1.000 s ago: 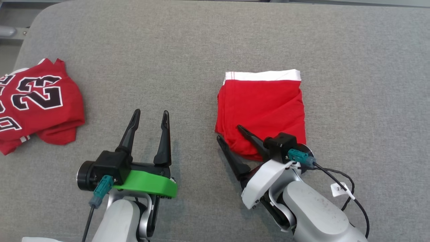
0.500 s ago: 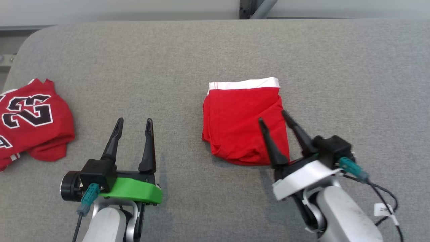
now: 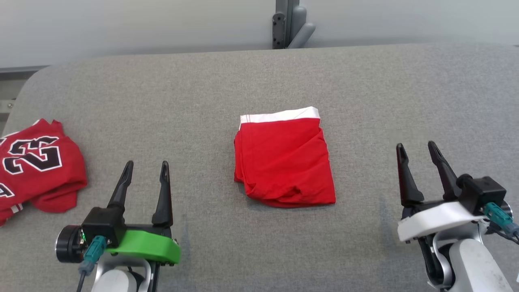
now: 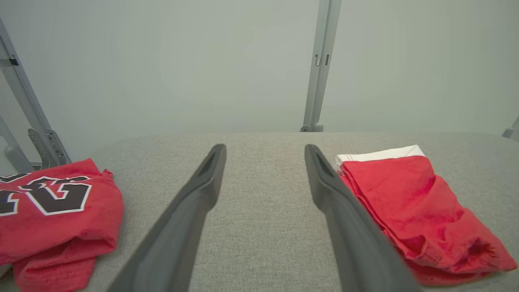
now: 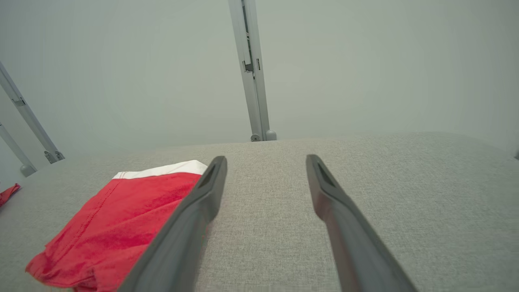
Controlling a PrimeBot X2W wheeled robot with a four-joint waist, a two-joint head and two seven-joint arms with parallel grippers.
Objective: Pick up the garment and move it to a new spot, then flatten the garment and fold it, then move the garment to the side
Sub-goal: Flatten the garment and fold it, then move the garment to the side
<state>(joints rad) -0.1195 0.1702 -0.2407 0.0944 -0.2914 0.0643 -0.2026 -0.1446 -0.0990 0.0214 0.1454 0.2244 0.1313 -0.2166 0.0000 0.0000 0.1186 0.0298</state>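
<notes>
Shorts point(image 3: 284, 162), red and folded into a near-square pad, lie flat mid-counter point(image 3: 202, 89), white waistband on the far edge, bunched hem toward the robot. The slightly longer axis runs away from the robot. Left end effector point(image 3: 146, 164) sits low to the shorts' left, jaws spread and empty. Right end effector point(image 3: 416, 145) sits low to their right, also spread and empty. Neither touches the cloth. The shorts lie between the two, forward and inward of each, with gaps on both sides that look about even, the right maybe slightly nearer. Jersey point(image 3: 36, 170) fills the far left edge, so the free side looks to be the right. Folding looks done, so the side move likely remains.
</notes>
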